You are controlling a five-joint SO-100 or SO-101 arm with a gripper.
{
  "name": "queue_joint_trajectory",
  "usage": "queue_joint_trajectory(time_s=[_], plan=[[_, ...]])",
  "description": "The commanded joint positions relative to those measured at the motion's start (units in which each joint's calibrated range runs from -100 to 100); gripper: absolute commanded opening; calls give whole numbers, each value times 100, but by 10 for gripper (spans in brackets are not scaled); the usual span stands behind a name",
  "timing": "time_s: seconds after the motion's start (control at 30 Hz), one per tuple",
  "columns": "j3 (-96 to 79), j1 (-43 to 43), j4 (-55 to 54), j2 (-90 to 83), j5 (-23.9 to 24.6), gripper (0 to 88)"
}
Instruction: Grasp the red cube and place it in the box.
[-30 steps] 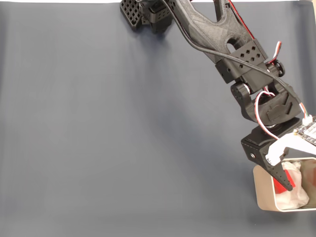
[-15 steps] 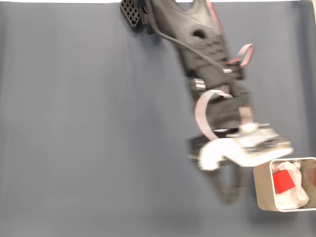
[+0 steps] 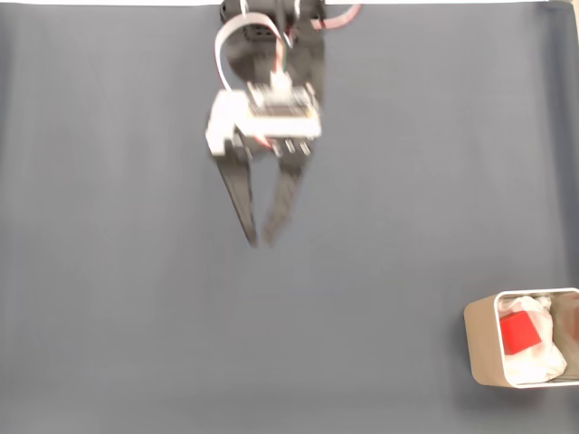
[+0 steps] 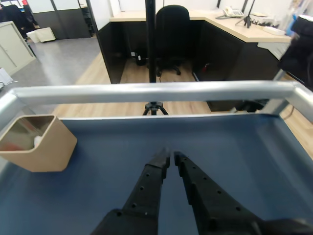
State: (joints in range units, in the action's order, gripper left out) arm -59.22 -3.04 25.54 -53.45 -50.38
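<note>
red cube (image 3: 518, 334) — in box (image 3: 481, 348) | gripper (image 3: 260, 240) — nearly shut, empty

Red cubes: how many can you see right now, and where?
1. The small bright red cube lies inside the beige-tan rounded box, on its white paper lining, at the fixed view's lower right. The lining could hide others.

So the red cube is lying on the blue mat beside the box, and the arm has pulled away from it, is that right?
Not quite. The fixed view shows the red cube inside the box, resting on the white paper lining, not on the blue mat. The rest holds: the arm is far from it, near the top edge.
</note>
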Motion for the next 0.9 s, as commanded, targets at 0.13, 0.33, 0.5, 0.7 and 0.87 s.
queue_joint_trajectory(time_s=[0.13, 0.33, 0.5, 0.7, 0.87], plan=[[-2737, 34, 1012, -3416, 63, 0], [-3950, 84, 1987, -4568, 142, 0], [-4060, 304, 3258, -4637, 181, 0], [-4060, 290, 4397, -4637, 210, 0], [-4060, 269, 4930, -4637, 147, 0]])
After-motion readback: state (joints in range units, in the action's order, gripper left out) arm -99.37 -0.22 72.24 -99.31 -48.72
